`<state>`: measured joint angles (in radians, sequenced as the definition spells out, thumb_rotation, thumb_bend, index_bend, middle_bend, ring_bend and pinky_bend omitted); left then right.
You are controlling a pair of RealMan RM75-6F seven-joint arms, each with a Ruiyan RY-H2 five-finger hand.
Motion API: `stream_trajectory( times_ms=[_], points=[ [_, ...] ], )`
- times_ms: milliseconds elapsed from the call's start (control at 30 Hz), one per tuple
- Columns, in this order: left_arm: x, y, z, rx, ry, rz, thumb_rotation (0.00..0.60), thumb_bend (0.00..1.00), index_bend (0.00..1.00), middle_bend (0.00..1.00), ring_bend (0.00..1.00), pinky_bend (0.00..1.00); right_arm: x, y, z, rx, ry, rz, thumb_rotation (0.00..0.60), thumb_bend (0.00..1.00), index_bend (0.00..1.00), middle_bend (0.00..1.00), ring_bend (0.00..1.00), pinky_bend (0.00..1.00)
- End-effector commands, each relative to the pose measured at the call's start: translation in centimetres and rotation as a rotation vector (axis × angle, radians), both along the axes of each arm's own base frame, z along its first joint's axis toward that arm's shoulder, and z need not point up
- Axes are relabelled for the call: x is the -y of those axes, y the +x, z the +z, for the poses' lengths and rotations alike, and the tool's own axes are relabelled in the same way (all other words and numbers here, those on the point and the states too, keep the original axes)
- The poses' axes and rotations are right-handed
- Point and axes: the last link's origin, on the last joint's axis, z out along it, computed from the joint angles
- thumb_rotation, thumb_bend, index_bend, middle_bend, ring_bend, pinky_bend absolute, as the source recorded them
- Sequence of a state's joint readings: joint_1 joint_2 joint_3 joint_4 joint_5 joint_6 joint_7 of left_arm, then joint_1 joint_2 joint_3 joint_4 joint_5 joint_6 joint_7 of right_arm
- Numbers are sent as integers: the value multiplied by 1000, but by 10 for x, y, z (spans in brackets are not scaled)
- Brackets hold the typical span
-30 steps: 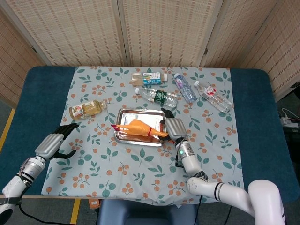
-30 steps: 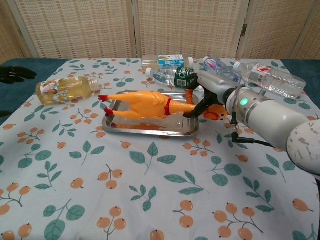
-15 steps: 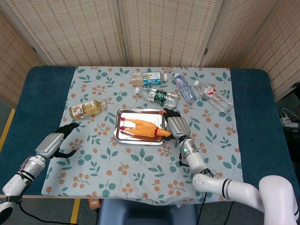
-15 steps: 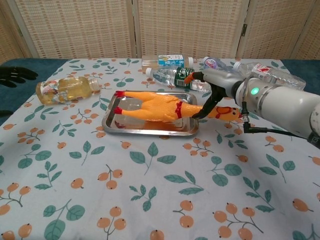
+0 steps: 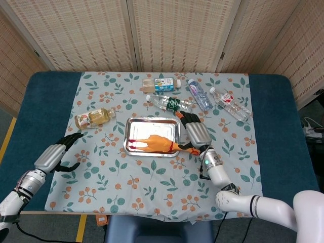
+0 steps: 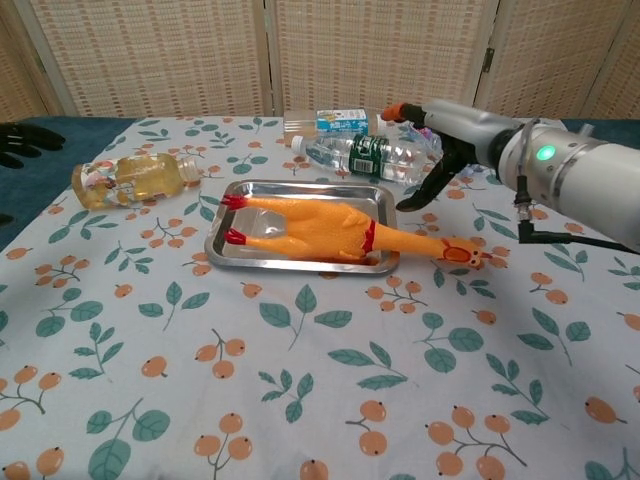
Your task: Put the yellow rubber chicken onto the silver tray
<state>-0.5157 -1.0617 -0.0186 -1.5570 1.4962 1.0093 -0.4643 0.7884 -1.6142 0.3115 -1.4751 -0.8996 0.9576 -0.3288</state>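
The yellow rubber chicken (image 6: 310, 228) lies on its side in the silver tray (image 6: 300, 186). Its red feet point left, and its neck and head (image 6: 462, 251) hang over the tray's right rim onto the cloth. In the head view the chicken (image 5: 154, 144) fills the near half of the tray (image 5: 152, 120). My right hand (image 6: 440, 150) hovers above and to the right of the chicken's neck, fingers spread, touching nothing; the head view shows the same hand (image 5: 195, 132) just right of the tray. At the table's near left edge my left hand (image 5: 55, 154) stays open and holds nothing.
A bottle of yellow liquid (image 6: 135, 178) lies left of the tray. Behind the tray lie a green-labelled water bottle (image 6: 365, 155), a blue-labelled bottle (image 5: 162, 84) and two more clear bottles (image 5: 201, 95) (image 5: 230, 105). Woven screens stand behind the table.
My right hand has let go of the chicken and risen up and to the right. The chicken has settled lower into the tray, its head sliding right onto the cloth. The left hand stays put.
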Motion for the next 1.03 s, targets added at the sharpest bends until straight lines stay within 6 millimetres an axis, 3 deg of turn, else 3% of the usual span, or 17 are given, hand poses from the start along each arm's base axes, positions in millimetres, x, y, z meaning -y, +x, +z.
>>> stream_trajectory(
  times_ms=[33, 233, 467, 567, 733, 1033],
  points=[
    [23, -9, 14, -6, 23, -13, 600, 354, 0, 0, 0, 115, -35, -18, 39, -5, -53, 66, 600, 91, 0, 0, 0, 0],
    [82, -47, 34, -70, 101, 35, 600, 386, 0, 0, 0, 114, -115, -65, 89, -115, -98, 119, 600, 91, 0, 0, 0, 0],
    [135, -69, 38, -150, 203, 88, 600, 402, 0, 0, 0, 114, -189, -113, 118, -242, -148, 90, 600, 91, 0, 0, 0, 0],
    [148, -77, 36, -190, 205, 109, 600, 403, 0, 0, 0, 115, -214, -134, 125, -291, -176, 60, 600, 91, 0, 0, 0, 0],
    [151, -76, 40, -242, 255, 82, 600, 409, 0, 0, 0, 106, -233, -158, 133, -311, -219, 15, 600, 92, 0, 0, 0, 0],
    [152, -72, 40, -256, 297, 50, 600, 410, 0, 0, 0, 99, -236, -159, 149, -279, -276, 20, 600, 91, 0, 0, 0, 0]
  ],
)
